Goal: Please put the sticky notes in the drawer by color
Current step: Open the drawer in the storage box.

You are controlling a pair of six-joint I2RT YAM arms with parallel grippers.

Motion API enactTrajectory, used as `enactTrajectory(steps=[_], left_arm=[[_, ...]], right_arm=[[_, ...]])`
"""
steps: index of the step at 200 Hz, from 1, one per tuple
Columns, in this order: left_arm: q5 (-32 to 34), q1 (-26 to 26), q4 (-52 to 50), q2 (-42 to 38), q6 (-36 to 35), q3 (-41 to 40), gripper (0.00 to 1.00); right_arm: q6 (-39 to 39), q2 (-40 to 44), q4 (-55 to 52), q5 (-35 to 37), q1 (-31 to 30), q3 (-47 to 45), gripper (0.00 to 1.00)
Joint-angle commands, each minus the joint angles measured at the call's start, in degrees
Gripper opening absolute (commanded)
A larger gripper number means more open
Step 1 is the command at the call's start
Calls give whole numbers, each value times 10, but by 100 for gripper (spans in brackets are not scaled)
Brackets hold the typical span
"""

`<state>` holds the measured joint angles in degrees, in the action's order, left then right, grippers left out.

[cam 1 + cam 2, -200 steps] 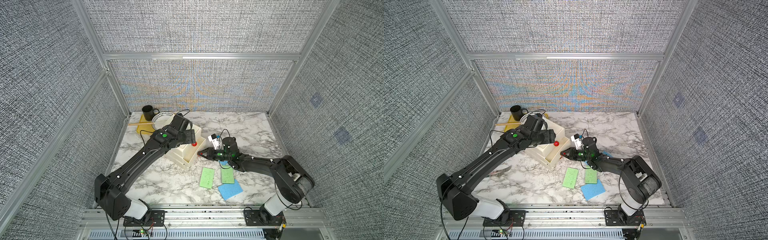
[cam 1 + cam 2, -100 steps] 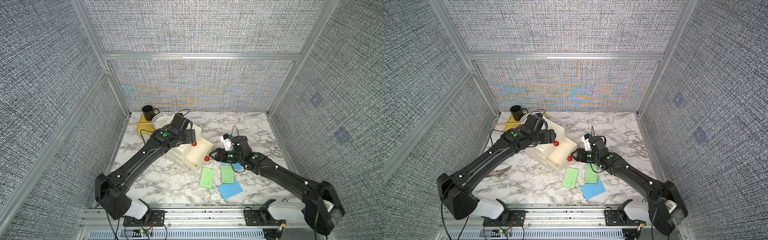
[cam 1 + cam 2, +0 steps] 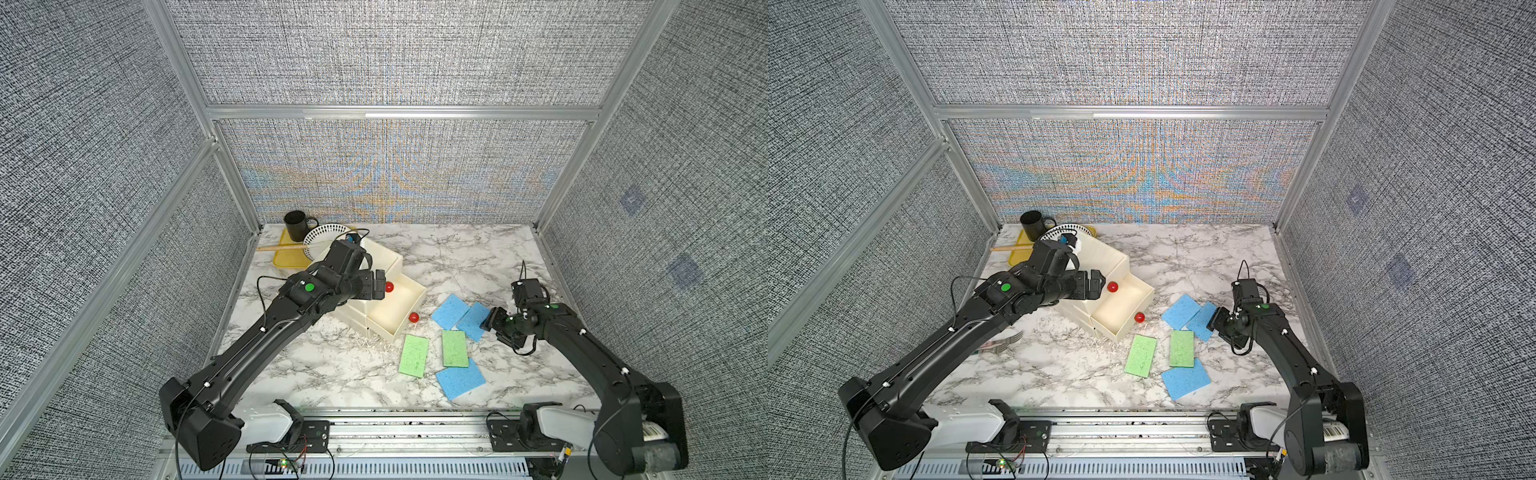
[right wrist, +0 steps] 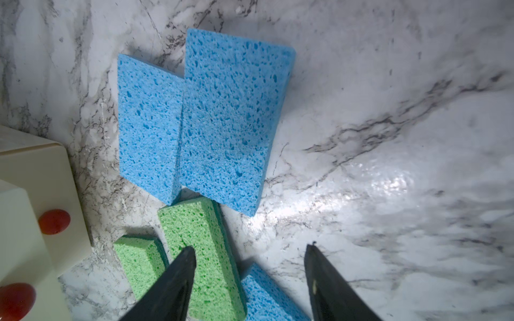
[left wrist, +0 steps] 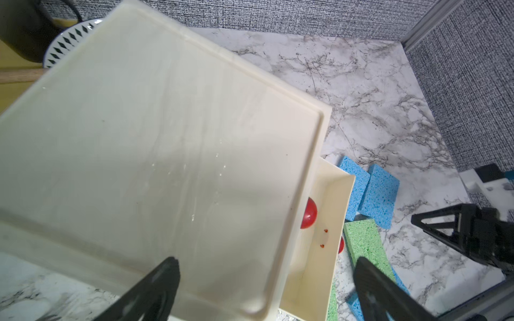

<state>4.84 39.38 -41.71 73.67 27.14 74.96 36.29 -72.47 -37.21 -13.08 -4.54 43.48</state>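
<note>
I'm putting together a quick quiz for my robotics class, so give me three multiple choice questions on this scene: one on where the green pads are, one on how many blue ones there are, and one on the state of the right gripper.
1. Where do the green sticky notes lie?
A) inside the open drawer
B) on the marble table
C) on the yellow tray

2. How many blue sticky notes show?
A) two
B) three
C) five

3. What is the state of the right gripper?
A) open, holding nothing
B) shut on a blue pad
C) shut on a red knob

Answers:
1 B: both lie flat on the marble.
2 B: two lie side by side and touch, and the third lies nearer the front edge.
3 A: in the right wrist view its jaws stand apart with nothing between them.
</note>
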Motion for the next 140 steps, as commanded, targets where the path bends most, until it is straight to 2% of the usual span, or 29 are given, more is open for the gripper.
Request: enactTrajectory(steps=[1,55,95,111,140], left_arm=[[-21,10,23,-6,-35,-9,100],[-21,23,42,-29,-54,-38,100],[-29,23,37,-24,-62,-32,100],[-31,24,43,-21,-62,-37,100],[-47,24,49,-9,-61,-37,100]], right_arm=[[-5,-47,16,-14,0,8,65],[6,-141,73,-5,-10,20,61],[5,-196,79,41,-34,40,53],[3,-204,70,59,-41,37,44],[4,-176,73,95,-46,4,11]])
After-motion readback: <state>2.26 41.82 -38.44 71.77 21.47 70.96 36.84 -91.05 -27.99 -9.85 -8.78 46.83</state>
